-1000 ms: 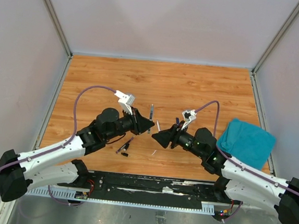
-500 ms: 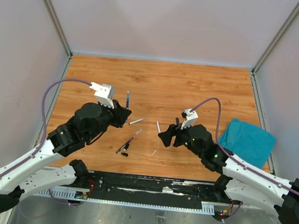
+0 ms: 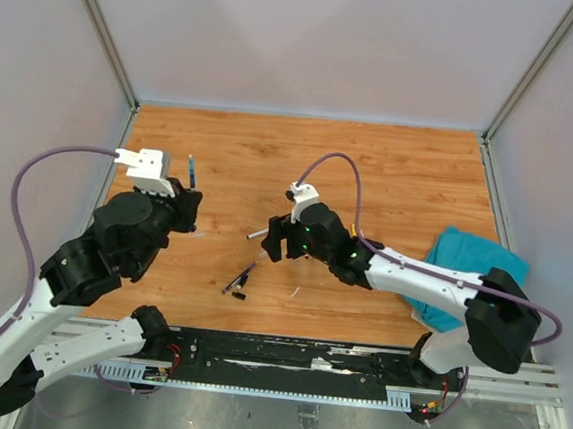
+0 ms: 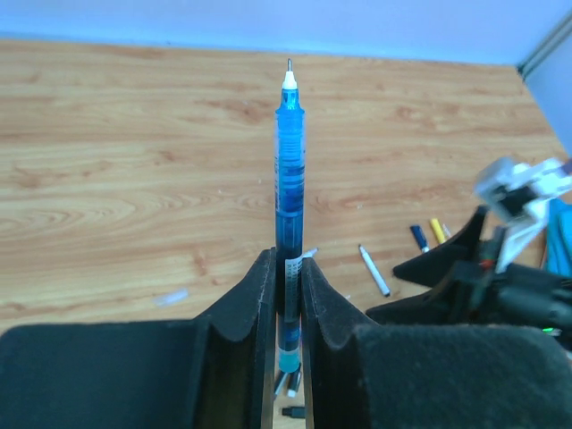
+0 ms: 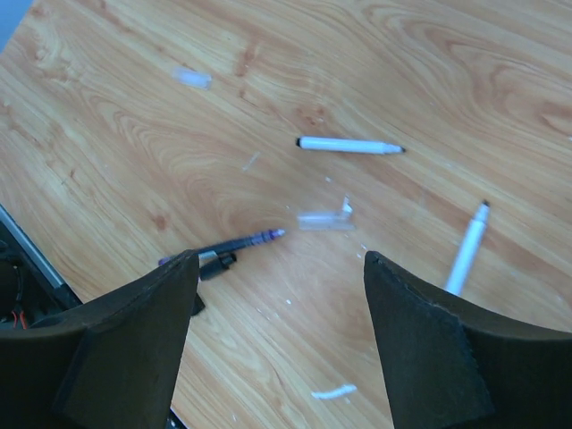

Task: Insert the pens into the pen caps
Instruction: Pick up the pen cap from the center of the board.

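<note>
My left pincer point(image 4: 286, 273) is clamped on a blue pen point(image 4: 289, 170), gripping it low on the barrel. The pen runs straight out past my fingers point(image 4: 253, 290), its fine tip pointing away from me and its whole length clear of the table point(image 4: 107, 161).

My right pincer point(image 5: 279, 264) stands wide open with nothing between its fingers point(image 5: 134, 331), hanging over the wood. Just ahead of the gap lies a small clear piece point(image 5: 322, 219); I cannot tell whether it is a cap. Toward my left finger lies a dark pen point(image 5: 237, 243), its purple tip pointing in toward the gap, and a black cap point(image 5: 217, 264) sits just beside its rear end, not on it. Further ahead a white pen point(image 5: 349, 145) lies crosswise, its black tip uncapped. Off toward my right finger a second white pen point(image 5: 467, 250) lies slanted, also with a bare black tip. A white scrap point(image 5: 332, 391) lies behind the gap, nearer my wrist. Another pale clear bit point(image 5: 192, 78) sits far ahead on the left-finger side.

The cloth point(image 3: 469, 253) lies well behind the right pincer, back along that arm, with no pen or cap on the part I can see.
</note>
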### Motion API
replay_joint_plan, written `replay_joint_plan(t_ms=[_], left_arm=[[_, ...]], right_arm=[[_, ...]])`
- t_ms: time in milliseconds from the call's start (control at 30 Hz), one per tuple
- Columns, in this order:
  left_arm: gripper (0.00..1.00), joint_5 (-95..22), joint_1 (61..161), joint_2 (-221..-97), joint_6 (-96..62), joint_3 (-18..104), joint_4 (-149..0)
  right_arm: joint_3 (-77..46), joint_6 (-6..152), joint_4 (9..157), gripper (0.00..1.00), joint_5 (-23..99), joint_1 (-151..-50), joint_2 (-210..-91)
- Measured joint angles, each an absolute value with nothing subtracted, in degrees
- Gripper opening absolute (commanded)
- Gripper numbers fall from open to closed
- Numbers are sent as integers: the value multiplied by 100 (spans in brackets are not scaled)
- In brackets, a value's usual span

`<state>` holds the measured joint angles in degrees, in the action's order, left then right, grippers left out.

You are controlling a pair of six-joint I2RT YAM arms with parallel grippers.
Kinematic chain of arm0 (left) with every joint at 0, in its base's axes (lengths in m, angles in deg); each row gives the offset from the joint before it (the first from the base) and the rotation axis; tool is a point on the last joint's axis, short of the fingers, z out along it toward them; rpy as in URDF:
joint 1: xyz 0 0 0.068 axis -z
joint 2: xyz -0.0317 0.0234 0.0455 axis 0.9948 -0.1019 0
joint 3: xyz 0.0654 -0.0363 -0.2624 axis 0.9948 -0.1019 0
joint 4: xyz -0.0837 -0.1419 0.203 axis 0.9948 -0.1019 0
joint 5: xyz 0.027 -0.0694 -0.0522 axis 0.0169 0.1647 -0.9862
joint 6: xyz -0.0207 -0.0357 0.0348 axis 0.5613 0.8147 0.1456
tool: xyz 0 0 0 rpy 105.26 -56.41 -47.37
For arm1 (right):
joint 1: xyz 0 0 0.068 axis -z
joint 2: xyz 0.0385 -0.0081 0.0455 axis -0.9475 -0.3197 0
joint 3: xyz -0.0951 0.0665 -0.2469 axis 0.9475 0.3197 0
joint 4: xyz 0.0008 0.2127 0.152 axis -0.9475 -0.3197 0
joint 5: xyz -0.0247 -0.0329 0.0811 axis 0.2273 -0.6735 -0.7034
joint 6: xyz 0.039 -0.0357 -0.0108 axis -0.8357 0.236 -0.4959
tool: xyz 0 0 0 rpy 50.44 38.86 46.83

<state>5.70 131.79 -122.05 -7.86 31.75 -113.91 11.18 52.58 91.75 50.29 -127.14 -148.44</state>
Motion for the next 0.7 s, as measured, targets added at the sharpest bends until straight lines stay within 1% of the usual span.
replay_joint_plan(t_ms=[267,533,700], left_arm=[[0,852,13157,-11978,-1092,3921,-11762],[0,955,13157,-11921,-1131,3973,-12189],[0,996,13157,-11855,-1131,4041,-12348]], right_arm=[[-272,5403,9339,75,4835,-13011,-16529],[-1951,5514,9337,80,5047,-13276,-18229],[-2840,5604,9094,82,5315,-13470,-19110]])
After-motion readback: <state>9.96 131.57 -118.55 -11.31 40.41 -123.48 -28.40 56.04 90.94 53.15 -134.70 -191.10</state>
